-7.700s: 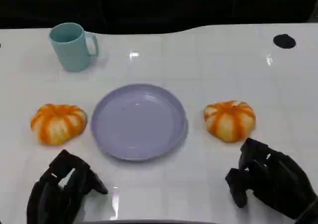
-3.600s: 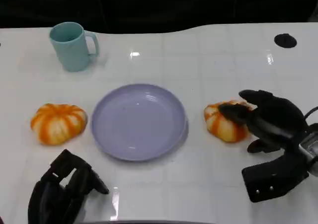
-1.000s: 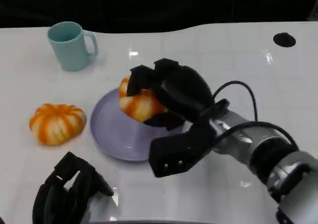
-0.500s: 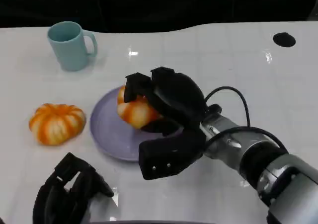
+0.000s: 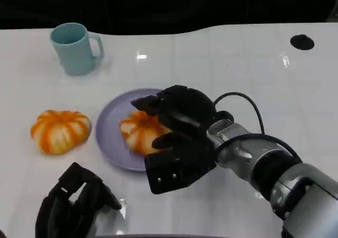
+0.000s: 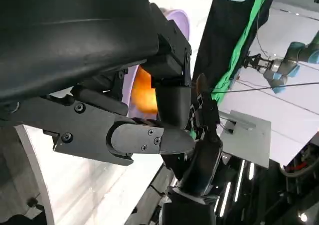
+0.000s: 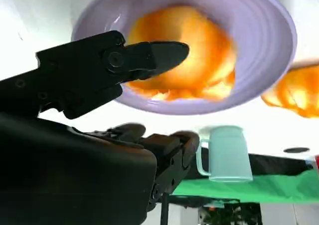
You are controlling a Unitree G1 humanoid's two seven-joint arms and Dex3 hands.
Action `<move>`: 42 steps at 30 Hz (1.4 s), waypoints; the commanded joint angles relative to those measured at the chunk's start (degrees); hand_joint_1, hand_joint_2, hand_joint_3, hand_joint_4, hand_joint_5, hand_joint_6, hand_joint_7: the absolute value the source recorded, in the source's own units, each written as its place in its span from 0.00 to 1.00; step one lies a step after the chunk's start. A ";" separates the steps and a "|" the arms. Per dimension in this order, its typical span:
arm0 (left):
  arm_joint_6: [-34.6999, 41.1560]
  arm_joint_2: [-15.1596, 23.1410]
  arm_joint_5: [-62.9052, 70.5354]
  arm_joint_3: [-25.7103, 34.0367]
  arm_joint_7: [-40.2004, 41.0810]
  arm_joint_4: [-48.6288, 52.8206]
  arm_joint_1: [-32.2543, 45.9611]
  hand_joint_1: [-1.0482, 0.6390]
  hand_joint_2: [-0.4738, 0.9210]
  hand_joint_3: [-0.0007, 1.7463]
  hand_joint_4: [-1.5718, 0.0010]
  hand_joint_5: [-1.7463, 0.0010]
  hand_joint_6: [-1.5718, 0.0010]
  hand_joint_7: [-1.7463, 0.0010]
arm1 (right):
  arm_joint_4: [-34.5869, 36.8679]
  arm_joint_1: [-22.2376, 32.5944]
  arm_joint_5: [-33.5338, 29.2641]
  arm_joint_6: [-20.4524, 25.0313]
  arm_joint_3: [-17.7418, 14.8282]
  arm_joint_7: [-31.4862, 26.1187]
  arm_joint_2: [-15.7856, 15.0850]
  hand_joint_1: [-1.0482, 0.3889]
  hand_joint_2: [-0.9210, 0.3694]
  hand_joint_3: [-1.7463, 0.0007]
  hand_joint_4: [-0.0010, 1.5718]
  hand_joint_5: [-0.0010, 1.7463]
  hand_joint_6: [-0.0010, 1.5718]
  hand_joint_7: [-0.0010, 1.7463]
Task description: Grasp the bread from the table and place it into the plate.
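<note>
An orange-and-white striped bread (image 5: 138, 134) lies inside the lilac plate (image 5: 108, 132). My right hand (image 5: 182, 116) hovers just over the bread's right side with its fingers spread and holds nothing. In the right wrist view the bread (image 7: 199, 60) rests in the plate (image 7: 269, 60) and the fingers (image 7: 149, 55) stand apart above it. A second bread (image 5: 60, 131) sits on the table left of the plate. My left hand (image 5: 74, 206) hovers at the near left edge with nothing in it.
A teal mug (image 5: 75, 48) stands at the back left. A black round mark (image 5: 301, 42) lies at the far right of the white table. The right forearm and its cable stretch across the near right.
The right hand has lowered the bread onto the plate and spread its fingers off it. The left hand has not moved.
</note>
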 commanded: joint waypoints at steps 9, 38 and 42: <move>-0.63 0.48 -0.25 0.01 0.30 -1.09 0.59 0.30 1.00 0.15 0.61 0.00 0.67 0.15 | -1.19 -1.04 1.82 -1.48 -1.32 3.06 -1.13 0.13 0.00 0.82 0.01 0.00 0.05 0.00; -0.74 0.92 0.26 -0.29 0.60 0.32 -0.85 0.29 1.00 0.15 0.61 0.00 0.67 0.15 | -17.28 23.52 47.39 -28.82 -28.59 45.57 -15.56 0.33 0.00 0.82 0.41 0.31 0.44 0.08; -0.83 1.03 0.58 -0.43 0.80 0.12 -0.76 0.29 1.00 0.15 0.60 0.00 0.67 0.15 | -21.53 28.42 56.72 -24.45 -33.43 56.62 -15.64 0.36 0.00 0.82 0.35 0.60 0.53 0.14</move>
